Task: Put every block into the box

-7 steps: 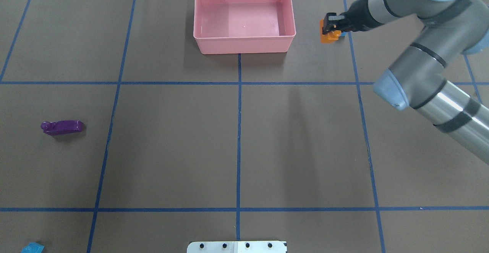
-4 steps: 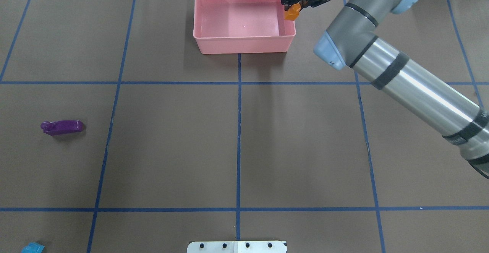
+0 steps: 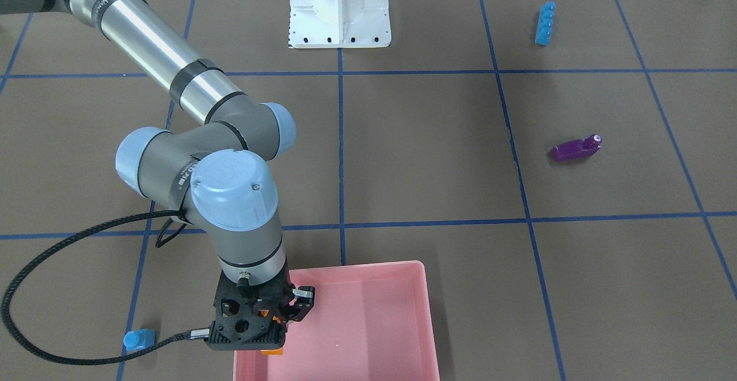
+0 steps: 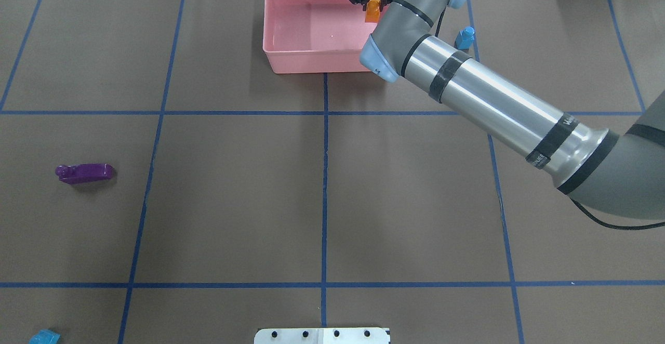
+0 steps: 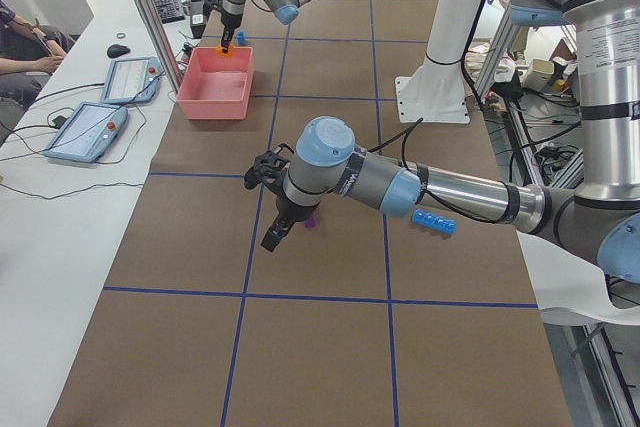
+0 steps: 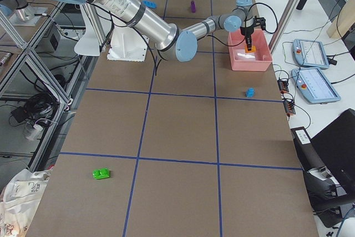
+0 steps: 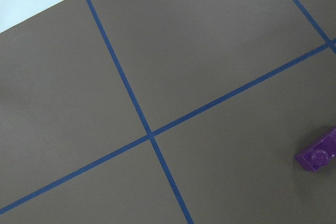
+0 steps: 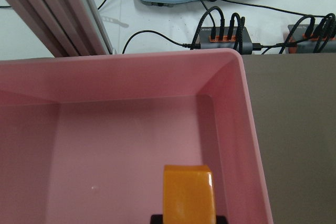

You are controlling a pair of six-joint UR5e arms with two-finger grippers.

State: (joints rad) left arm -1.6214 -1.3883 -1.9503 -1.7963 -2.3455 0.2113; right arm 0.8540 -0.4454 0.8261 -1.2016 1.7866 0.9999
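Note:
My right gripper [image 4: 372, 6] is shut on the orange block [image 4: 372, 12] and holds it above the right part of the pink box [image 4: 322, 64]. The right wrist view shows the orange block [image 8: 188, 192] over the box floor near its right wall [image 8: 251, 129]. The small blue block [image 4: 464, 37] stands on the table right of the box. The purple block [image 4: 84, 172] lies far left. The long blue block [image 3: 545, 23] lies near the robot's left. The green block [image 6: 101, 174] lies far off on the robot's right. My left gripper [image 5: 272, 235] hovers by the purple block [image 5: 311, 223]; I cannot tell if it is open.
The white robot base [image 3: 339, 10] stands at the table's near middle edge. The right arm's long link [image 4: 493, 100] reaches across the right half of the table. A black cable [image 3: 34, 289] loops beside the box. Operator pendants [image 6: 316, 84] lie beyond the far table edge.
My right gripper carried the orange block leftward from the table right of the box to above the box's right part. The small blue block now shows where the gripper was.

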